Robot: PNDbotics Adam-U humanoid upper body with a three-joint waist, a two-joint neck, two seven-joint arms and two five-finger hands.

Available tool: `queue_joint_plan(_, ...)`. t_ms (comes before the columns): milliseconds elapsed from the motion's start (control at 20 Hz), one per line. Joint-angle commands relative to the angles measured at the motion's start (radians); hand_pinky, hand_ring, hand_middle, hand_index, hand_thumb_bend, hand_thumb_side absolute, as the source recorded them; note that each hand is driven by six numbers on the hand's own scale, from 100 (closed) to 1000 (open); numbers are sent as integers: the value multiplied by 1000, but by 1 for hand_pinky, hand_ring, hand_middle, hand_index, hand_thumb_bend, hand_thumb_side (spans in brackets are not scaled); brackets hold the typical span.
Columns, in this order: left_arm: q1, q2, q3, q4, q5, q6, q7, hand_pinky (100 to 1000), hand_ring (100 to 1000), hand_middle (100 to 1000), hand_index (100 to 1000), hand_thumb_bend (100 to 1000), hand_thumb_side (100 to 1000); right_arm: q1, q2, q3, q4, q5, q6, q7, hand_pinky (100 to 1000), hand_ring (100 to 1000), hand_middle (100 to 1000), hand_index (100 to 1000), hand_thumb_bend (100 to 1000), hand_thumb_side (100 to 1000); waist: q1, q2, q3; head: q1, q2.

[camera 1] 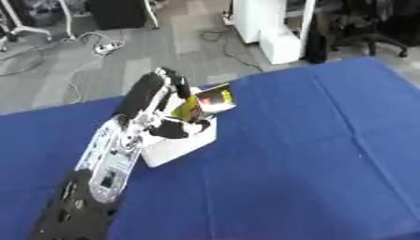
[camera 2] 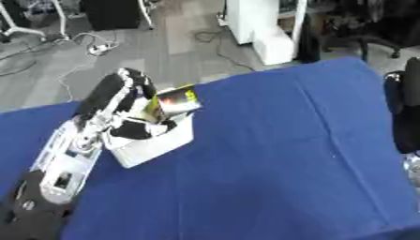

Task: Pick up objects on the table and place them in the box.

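Observation:
A white box [camera 1: 179, 148] stands on the blue table [camera 1: 311, 154], left of the middle. My left arm comes up from the lower left, and my left hand [camera 1: 161, 89] arches over the box. Its fingers and thumb are curled round a yellow, red and black packet [camera 1: 215, 98]. The packet is tilted, its lower end inside the box's opening and its upper end sticking out past the far rim. A black part at the right edge of the right eye view looks like my right hand [camera 2: 408, 108]; little of it shows.
The blue cloth runs right and toward me from the box. Beyond the table's far edge lies grey floor with cables [camera 1: 98, 47], a white cabinet [camera 1: 275, 33] and a chair base [camera 1: 381, 42].

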Motion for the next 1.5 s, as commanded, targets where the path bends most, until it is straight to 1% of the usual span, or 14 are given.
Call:
queue_joint_plan(50,-30,24,21,19,-18,-1,30,100,181,400,339,570,184,-6,-28,-6,-13,4,0,1,166,284,248,379,100,1000,-8,-11,2,-7,-16)
queue_joint_plan(250,-36,27,32,52,-27,-4,60,100,177,399,324,569,180,-5,-27,-7,-13,4,-1,1,166,284,248,379,100,1000,-8,-11,3,-4,-16)
queue_joint_plan(350,-37,28,37,67,-28,-8,80,100,157,400,307,571,177,-5,-27,-7,-13,4,-1,1,166,284,248,379,100,1000,-8,-10,3,-3,-17)
queue_joint_plan(400,-38,28,41,74,-29,-10,94,100,143,401,285,575,173,-6,-27,-7,-13,4,-1,1,166,284,248,379,100,1000,-8,-10,3,-3,-17)
queue_joint_plan(550,-42,29,50,96,-30,-20,146,100,137,403,226,586,164,-6,-27,-7,-13,4,-1,1,166,284,248,379,100,1000,-8,-11,3,-3,-18)
queue_joint_plan(650,-47,30,56,116,-38,-27,183,100,135,403,204,592,158,-5,-28,-7,-13,4,-1,1,166,284,248,379,100,1000,-8,-11,3,-1,-18)
queue_joint_plan(900,-56,23,70,187,-70,-46,263,100,137,403,202,598,153,-5,-28,-6,-13,4,-2,3,166,284,248,379,100,1000,-8,-11,3,4,-20)
queue_joint_plan(1100,-70,21,85,248,-103,-53,311,100,142,402,197,609,146,-6,-29,-6,-13,3,-2,4,167,284,249,379,100,1000,-7,-11,2,19,-23)
queue_joint_plan(1350,-113,19,106,348,-150,-52,344,100,159,402,190,611,151,-6,-29,-6,-13,2,-1,4,166,284,249,380,100,1000,-7,-12,0,32,-29)
queue_joint_plan(1500,-134,19,115,411,-176,-58,349,100,170,402,233,614,154,-7,-29,-6,-13,1,0,3,166,284,249,380,100,1000,-6,-12,-1,41,-32)
